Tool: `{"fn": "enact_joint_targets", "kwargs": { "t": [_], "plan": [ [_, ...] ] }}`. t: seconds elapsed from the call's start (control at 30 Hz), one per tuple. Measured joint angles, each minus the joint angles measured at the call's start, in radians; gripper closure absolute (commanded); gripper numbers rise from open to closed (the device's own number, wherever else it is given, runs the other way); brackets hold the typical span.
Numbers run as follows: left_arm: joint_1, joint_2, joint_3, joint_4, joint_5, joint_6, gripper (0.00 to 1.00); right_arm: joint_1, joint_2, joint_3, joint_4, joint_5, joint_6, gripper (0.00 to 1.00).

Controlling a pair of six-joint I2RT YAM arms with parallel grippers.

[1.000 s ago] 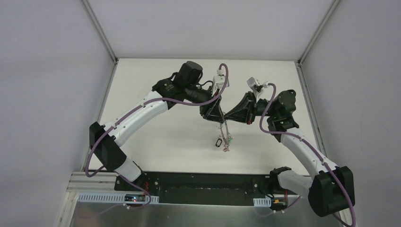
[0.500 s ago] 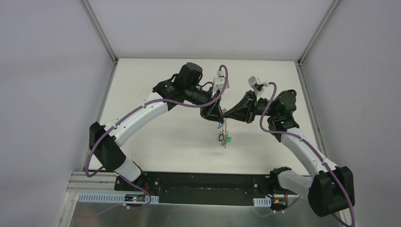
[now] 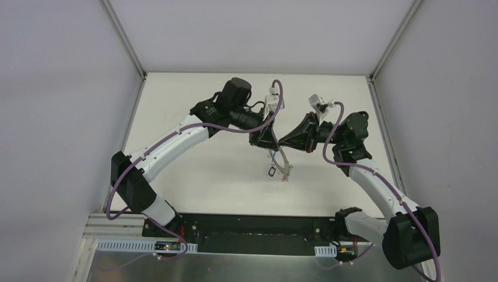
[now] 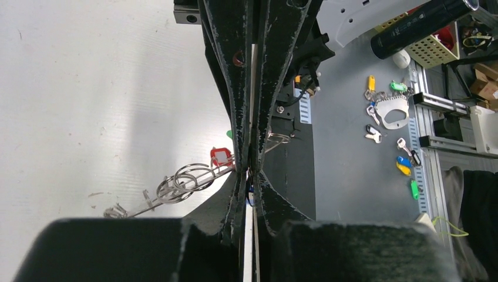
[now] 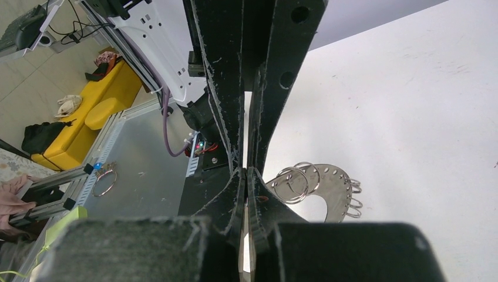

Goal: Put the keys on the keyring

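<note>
My left gripper (image 3: 274, 143) and right gripper (image 3: 283, 143) meet tip to tip above the middle of the table, both shut. The grey keyring (image 3: 281, 161) hangs below them. From it dangle keys with a black tag (image 3: 271, 172) and red and green tags (image 3: 286, 175). In the right wrist view the right gripper (image 5: 245, 176) pinches the keyring (image 5: 330, 183) at its edge, split rings on its rim. In the left wrist view the left gripper (image 4: 251, 173) shows a bit of blue tag (image 4: 251, 198) between its fingers. The keyring (image 4: 188, 179) is edge-on beside a red tag (image 4: 221, 157).
The white table (image 3: 194, 170) lies under the raised grippers. A black base strip (image 3: 258, 226) runs along its near edge. Off the table, a second metal keyring (image 4: 392, 111) and several loose coloured-tag keys (image 4: 405, 166) lie on a grey surface.
The hanging keyring and its keys have swung and turned, bunching up and then spreading out again. Both arms have hardly moved and the left gripper has closed, while the right one stays shut.
</note>
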Motion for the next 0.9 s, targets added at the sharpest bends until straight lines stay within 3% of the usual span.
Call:
{"fn": "enact_joint_targets", "kwargs": {
  "t": [0.4,0.9],
  "plan": [
    [0.000,0.000,0.004,-0.018,-0.005,0.035,1.00,-0.005,0.000,-0.006,-0.008,0.002,-0.013,1.00],
    [-0.008,0.000,0.026,-0.114,-0.101,0.122,1.00,-0.005,-0.005,-0.004,-0.192,-0.016,-0.224,1.00]
  ]
}}
